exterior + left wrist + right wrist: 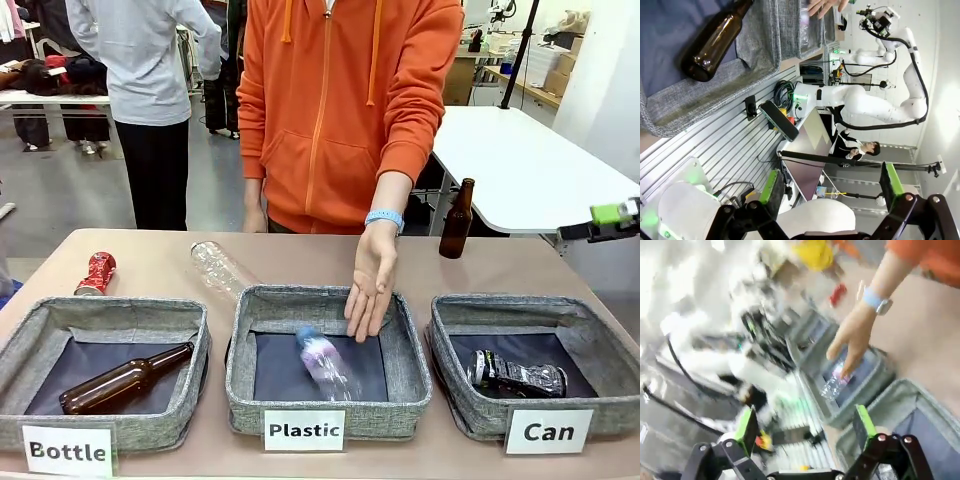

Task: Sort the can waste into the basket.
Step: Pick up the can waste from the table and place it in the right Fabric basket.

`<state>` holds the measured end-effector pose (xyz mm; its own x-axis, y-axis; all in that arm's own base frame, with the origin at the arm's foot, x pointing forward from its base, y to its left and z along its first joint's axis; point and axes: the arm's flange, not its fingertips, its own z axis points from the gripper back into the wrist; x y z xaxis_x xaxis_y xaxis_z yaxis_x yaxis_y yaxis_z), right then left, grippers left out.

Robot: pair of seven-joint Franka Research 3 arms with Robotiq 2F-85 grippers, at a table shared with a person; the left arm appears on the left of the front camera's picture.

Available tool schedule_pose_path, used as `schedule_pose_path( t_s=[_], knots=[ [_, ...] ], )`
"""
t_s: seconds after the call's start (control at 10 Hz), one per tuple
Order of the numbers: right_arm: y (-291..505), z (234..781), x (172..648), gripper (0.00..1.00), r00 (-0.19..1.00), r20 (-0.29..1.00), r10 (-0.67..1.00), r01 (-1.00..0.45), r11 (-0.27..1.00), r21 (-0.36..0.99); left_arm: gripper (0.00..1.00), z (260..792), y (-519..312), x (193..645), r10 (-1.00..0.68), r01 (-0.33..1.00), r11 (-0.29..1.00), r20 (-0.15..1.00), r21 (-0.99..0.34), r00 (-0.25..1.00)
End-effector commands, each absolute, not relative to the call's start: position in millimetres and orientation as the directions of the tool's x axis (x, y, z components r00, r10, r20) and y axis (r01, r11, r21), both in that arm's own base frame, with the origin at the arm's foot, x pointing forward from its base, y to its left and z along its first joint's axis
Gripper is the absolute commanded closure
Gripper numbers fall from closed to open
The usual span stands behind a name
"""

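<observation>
As the smooth tan worktop [150, 252] bears the square grey fabric basket [520, 308], left gripper [831, 187] and right gripper [805, 426] gape empty, a crumpled black-silver can [515, 375] lies inside it, a dented red can [96, 272] far to its left.

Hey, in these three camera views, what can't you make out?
- Front view: the right gripper is cut off by the right edge.
- Front view: the clear plastic bottle below the person's hand is motion-blurred.
- Front view: print on the crushed black and silver can in the grey fabric basket labelled "Can" is too small.
- Right wrist view: blur reduces the crushed red can to a smudge.
- Left wrist view: the top edge cuts the brown glass bottle.
</observation>
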<state>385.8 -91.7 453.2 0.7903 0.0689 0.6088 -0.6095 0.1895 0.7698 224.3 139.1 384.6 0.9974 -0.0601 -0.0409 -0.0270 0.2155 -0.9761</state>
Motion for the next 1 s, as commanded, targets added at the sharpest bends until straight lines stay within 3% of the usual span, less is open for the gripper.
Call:
schedule_pose_path(
  t_s=[0.0, 0.9],
  knots=[
    [-80.4, 460.1, 374.3, 0.0, 0.719, 0.665, 0.203, -0.695, 0.219, 0.685, 0.0, 385.9, 139.0, 221.4, -0.062, -0.022, 0.213, -0.036, -0.977, 0.997],
    [-80.4, 460.1, 374.3, 0.0, 0.719, 0.665, 0.203, -0.695, 0.219, 0.685, 0.0, 385.9, 139.0, 221.4, -0.062, -0.022, 0.213, -0.036, -0.977, 0.997]
  ],
)
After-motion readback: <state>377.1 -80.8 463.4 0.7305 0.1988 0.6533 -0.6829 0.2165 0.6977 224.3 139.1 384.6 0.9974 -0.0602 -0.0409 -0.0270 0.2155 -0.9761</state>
